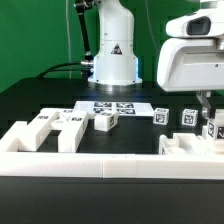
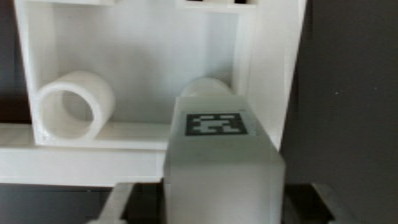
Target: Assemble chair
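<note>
In the wrist view a chunky white square leg [image 2: 222,150] with a black-and-white tag [image 2: 217,123] on its face stands between my fingers [image 2: 125,200]. My gripper [image 2: 222,205] is shut on it. Behind the leg lies a white chair panel [image 2: 258,60] with raised walls, and a short white ring-shaped piece [image 2: 75,105] rests inside it. In the exterior view my gripper [image 1: 209,128] hangs low at the right, over the tagged parts there. The held leg [image 1: 213,131] shows only partly behind the fingers.
Loose white chair parts [image 1: 62,126] lie at the exterior view's left, and small tagged pieces [image 1: 187,117] at the right. The marker board [image 1: 112,106] lies before the robot base [image 1: 112,55]. A low white border wall [image 1: 110,166] runs along the front.
</note>
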`<state>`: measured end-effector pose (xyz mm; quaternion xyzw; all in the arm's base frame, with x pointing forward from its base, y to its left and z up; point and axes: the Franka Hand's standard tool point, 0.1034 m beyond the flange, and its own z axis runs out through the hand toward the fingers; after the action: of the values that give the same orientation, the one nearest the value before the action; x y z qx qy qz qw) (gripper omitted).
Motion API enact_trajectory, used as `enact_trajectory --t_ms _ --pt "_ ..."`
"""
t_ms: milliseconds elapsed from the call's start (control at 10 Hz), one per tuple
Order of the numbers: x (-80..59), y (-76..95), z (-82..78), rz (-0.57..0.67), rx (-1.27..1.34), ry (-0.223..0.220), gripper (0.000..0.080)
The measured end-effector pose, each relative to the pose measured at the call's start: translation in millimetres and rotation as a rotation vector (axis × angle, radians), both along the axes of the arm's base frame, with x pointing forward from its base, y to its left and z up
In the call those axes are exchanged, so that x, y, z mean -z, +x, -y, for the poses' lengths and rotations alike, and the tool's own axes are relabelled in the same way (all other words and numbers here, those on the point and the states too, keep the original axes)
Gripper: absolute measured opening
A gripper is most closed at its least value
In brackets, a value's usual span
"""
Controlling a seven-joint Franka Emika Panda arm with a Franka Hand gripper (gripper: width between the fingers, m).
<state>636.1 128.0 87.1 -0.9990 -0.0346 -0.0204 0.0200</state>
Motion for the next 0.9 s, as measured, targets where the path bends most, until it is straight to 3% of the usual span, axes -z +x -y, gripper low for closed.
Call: enact_trajectory --t_ms 200,900 --pt "0.0 0.0 0.0 -0.002 0.058 0.003 0.0285" --pt "1.2 -1.0 0.9 -0.023 0.684 0.038 0.0287"
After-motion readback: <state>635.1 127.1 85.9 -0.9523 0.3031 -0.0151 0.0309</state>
